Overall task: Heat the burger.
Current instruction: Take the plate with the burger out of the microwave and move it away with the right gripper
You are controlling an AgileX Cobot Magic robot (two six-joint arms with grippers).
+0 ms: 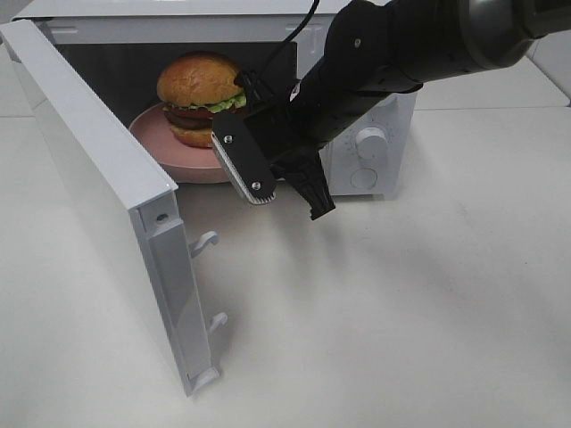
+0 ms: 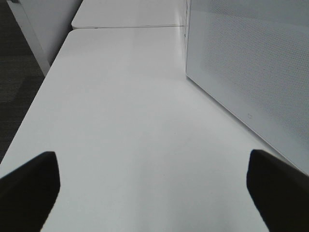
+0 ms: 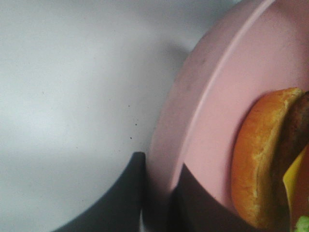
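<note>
Pinching the rim of the flat pink round plate [image 3: 193, 121], the right gripper [image 3: 157, 198] has the golden-brown domed burger [image 1: 198, 96] sitting on it just inside the white microwave's [image 1: 375, 143] open cavity. Left gripper [image 2: 152, 186] hangs spread wide, empty, over the white table [image 2: 135, 121]. Risk: the plate overhangs the sill, so letting go now could tip it out, burger sliding
</note>
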